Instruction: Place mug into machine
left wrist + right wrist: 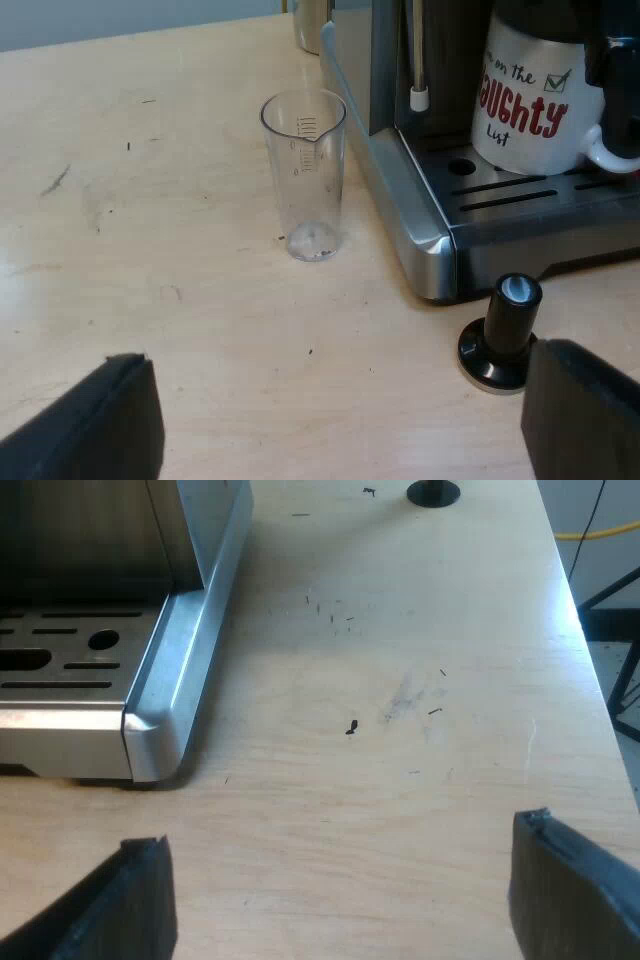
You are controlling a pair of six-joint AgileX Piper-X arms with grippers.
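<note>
Mug (pixel 530 110) upright on machine tray (pixel 520 200), well ahead of left gripper (pixel 340 360). Left and right gripper (pixel 340 830) both spread wide, empty. Risk: any left move sideways clips tamper (pixel 503 335) just beside finger, topples it; glass (pixel 303 170) ahead likewise.

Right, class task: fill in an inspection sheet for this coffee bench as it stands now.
Surface: wooden table, scuffed, small dark marks.
Job's things: mug upright on the drip tray of the espresso machine.
Clutter: empty measuring glass upright beside the machine; black-knob tamper at its front corner.
Grippers: left gripper and right gripper open, empty, over the table.
Cables: yellow cable past the table's edge.
Surroundings: pale wall beyond the table.
</note>
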